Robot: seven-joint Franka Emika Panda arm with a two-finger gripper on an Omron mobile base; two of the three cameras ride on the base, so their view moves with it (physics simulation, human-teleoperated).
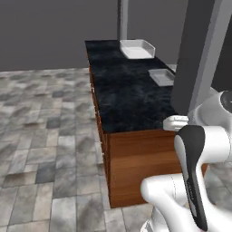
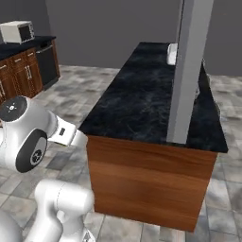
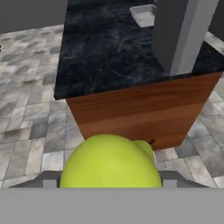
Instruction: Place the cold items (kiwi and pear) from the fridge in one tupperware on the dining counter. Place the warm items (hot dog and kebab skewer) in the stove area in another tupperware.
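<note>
Gripper (image 3: 110, 186) grips the pear (image 3: 110, 162), jaws wide around it, fruit bulging up between the fingertips at the bottom of the hand view. Ahead stands the counter (image 1: 127, 97), dark marble top on wood, grey pillar (image 2: 186, 71) rising from its near end. Two tupperwares sit on the far part: far tub (image 1: 137, 48), near tub (image 1: 162, 76).

A dark, shiny stone top with pale veins is seen on the counter (image 1: 127, 97). Its sides are smooth brown wood. The pear (image 3: 111, 164) looks smooth and matt.
</note>
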